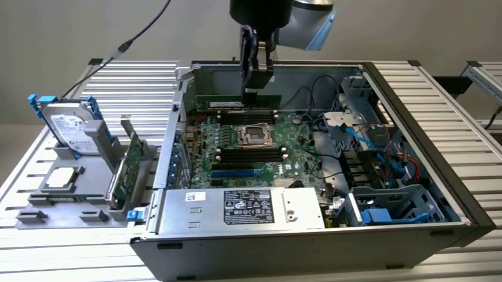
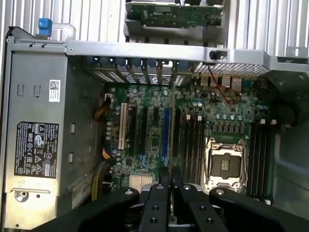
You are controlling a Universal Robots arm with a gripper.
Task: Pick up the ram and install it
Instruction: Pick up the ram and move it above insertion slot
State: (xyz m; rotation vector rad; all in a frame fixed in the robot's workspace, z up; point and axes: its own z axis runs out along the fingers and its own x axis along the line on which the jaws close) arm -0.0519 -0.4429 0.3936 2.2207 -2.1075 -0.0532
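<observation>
Green and slim, the ram (image 1: 235, 103) hangs level inside the open computer case (image 1: 274, 252) in the exterior view. The gripper (image 1: 257, 89) has it clenched at the top edge. It is well above the motherboard (image 1: 206, 158), on the power supply's side of the CPU socket (image 1: 255, 134). The power supply (image 1: 243, 207) carries a black label and the hard drive (image 1: 69, 126) a pale one, both too small to read. An expansion card (image 1: 129, 170) stands in a grey holder at the exterior view's left. In the wrist view, black fingers (image 2: 158, 195) press close together on the stick's thin edge. The power supply's label shows white certification marks beside a white sticker (image 2: 54, 90), with no words legible.
</observation>
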